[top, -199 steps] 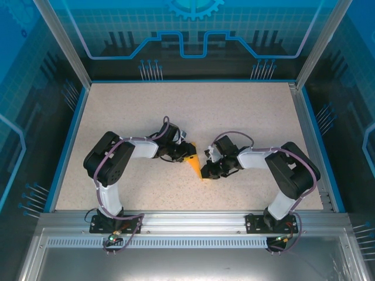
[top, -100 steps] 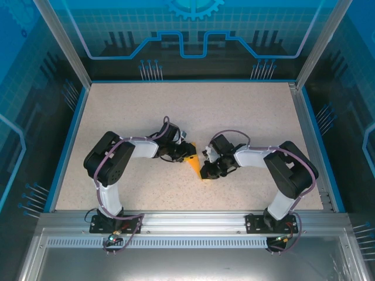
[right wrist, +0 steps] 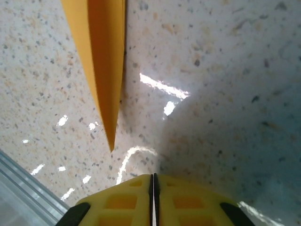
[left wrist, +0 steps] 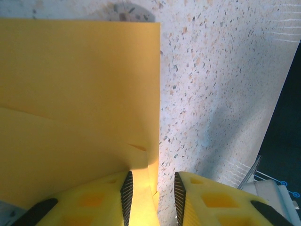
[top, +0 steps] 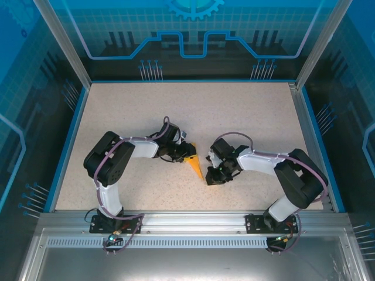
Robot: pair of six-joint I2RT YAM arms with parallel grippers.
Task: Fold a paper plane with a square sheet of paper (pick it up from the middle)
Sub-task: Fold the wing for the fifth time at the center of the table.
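Toward the near edge of the desk (top: 246, 117), creasing, it seems: left jaws part-open astride the tail of the paper plane (top: 195, 165), right jaws shut, empty; next, likely pressing the fold flat.

"How many pieces of paper lay on the tabletop (top: 146, 111)?"

"One: a single orange paper plane (top: 195, 165), near its centre."

"And arms?"

"Two, the left arm (top: 111, 161) and the right arm (top: 293, 175). Each had one claw: the left claw (top: 188, 153) at ten o'clock of the plane, the right claw (top: 212, 175) at four o'clock."

"Fingers (left wrist: 202, 197)?"

"Two per claw, four altogether."
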